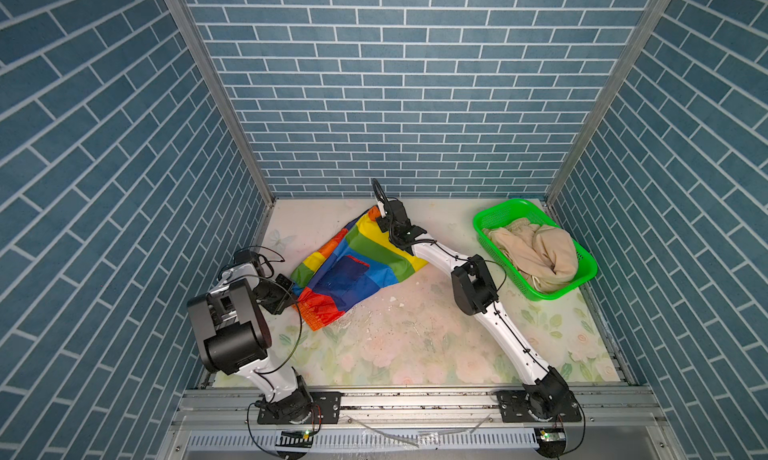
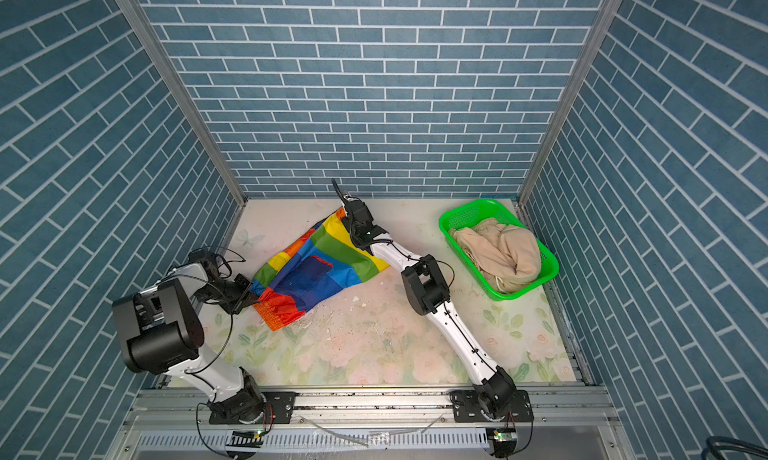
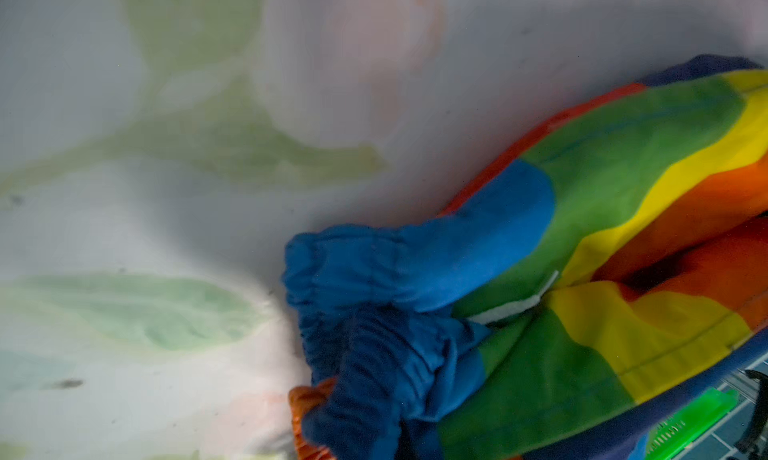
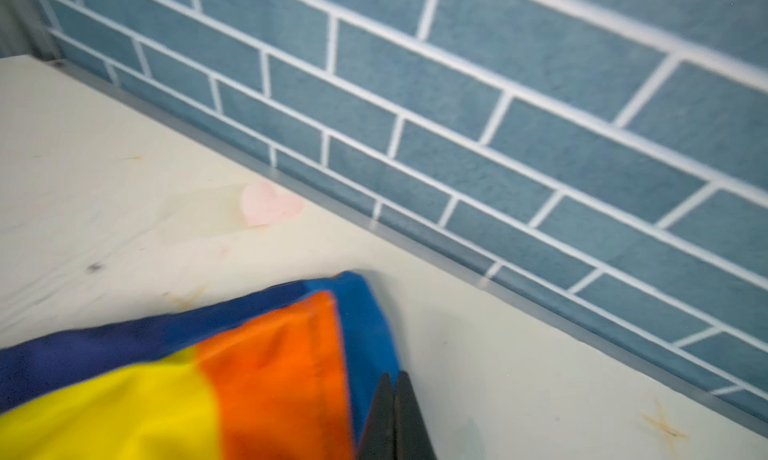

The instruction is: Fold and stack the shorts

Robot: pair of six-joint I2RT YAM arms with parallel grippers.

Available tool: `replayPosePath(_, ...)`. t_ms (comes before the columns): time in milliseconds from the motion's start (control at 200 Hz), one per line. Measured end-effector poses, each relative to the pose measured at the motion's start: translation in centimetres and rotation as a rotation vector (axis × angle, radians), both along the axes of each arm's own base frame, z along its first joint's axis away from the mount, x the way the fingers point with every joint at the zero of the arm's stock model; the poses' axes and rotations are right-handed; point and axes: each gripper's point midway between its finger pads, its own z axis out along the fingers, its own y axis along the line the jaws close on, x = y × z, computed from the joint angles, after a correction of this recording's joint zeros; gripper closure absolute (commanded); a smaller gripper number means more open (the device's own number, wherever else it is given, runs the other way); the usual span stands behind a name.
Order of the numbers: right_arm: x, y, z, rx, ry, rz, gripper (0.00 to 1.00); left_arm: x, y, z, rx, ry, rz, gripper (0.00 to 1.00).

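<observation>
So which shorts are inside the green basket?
The plain beige shorts, bunched up inside the green basket. The rainbow shorts are colourful and lie out on the table instead.

Left arm and right arm: white link shells, chunky black joint housings. Black cables run along the links, with looser loops on the left one. Each sits on a black base plate with screws. Small green light on the right wrist. Right hand: black tapered fingertips.
</observation>
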Motion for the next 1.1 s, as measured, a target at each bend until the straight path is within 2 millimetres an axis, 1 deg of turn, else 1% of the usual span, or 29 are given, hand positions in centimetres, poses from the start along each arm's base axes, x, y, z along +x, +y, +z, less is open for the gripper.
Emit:
replayPosePath(75, 1.1, -1.9, -0.2, 0.007, 0.002, -0.053, 1.00, -0.3, 0.1, 0.0, 0.025, 0.012, -0.014, 1.00)
replayPosePath(140, 1.1, -3.3, -1.0, -0.003, 0.026, -0.086, 1.00, -0.6, 0.1, 0.1, 0.061, 0.025, -0.033, 1.00)
replayPosePath(190, 0.5, -4.2, -1.8, -0.013, 0.055, -0.102, 1.00, -0.8, 0.0, 0.3, 0.086, 0.032, -0.048, 1.00)
replayPosePath(255, -0.5, -4.7, -2.6, -0.020, 0.089, -0.107, 1.00, -0.9, -0.3, 0.4, 0.109, 0.039, -0.069, 1.00)
replayPosePath(305, -1.4, -5.0, -2.7, -0.018, 0.116, -0.105, 1.00, -1.0, -0.5, 0.3, 0.120, 0.046, -0.081, 1.00)
replayPosePath(355, -2.3, -5.0, -2.6, -0.012, 0.143, -0.094, 0.97, -1.0, -0.6, 0.3, 0.126, 0.049, -0.089, 1.00)
replayPosePath(420, -3.5, -5.2, -1.7, 0.012, 0.187, -0.076, 0.91, -1.0, -0.8, 0.2, 0.137, 0.052, -0.101, 1.00)
replayPosePath(455, -4.1, -5.2, -0.9, 0.029, 0.208, -0.064, 0.89, -1.0, -0.9, 0.2, 0.144, 0.055, -0.109, 1.00)
replayPosePath(560, -6.0, -5.5, 2.3, 0.096, 0.257, -0.040, 0.79, -1.1, -1.7, 0.1, 0.187, 0.074, -0.166, 1.00)
replayPosePath(645, -7.0, -6.4, 4.5, 0.155, 0.294, -0.040, 0.72, -1.0, -2.6, 0.4, 0.238, 0.087, -0.235, 1.00)
replayPosePath(685, -7.4, -6.8, 5.1, 0.183, 0.316, -0.042, 0.66, -0.9, -3.1, 0.7, 0.259, 0.088, -0.263, 1.00)
replayPosePath(710, -7.5, -7.2, 5.3, 0.201, 0.334, -0.046, 0.60, -0.9, -3.2, 0.9, 0.272, 0.087, -0.276, 1.00)
replayPosePath(750, -7.8, -7.8, 5.1, 0.225, 0.364, -0.049, 0.52, -0.8, -3.6, 1.3, 0.291, 0.081, -0.298, 1.00)
replayPosePath(785, -8.0, -8.4, 4.7, 0.241, 0.396, -0.055, 0.48, -0.8, -3.7, 1.5, 0.304, 0.075, -0.309, 0.99)
replayPosePath(905, -8.8, -10.1, 1.7, 0.249, 0.528, -0.064, 0.37, -1.1, -3.6, 2.5, 0.334, 0.060, -0.315, 0.99)
replayPosePath(955, -9.2, -10.8, 0.7, 0.243, 0.578, -0.072, 0.35, -1.1, -3.5, 2.7, 0.338, 0.058, -0.314, 0.98)
replayPosePath(995, -9.5, -11.1, 0.2, 0.237, 0.608, -0.074, 0.34, -1.2, -3.5, 2.7, 0.339, 0.059, -0.314, 0.98)
replayPosePath(1100, -10.4, -11.2, -0.7, 0.225, 0.660, -0.063, 0.34, -1.4, -3.5, 2.6, 0.337, 0.062, -0.314, 0.97)
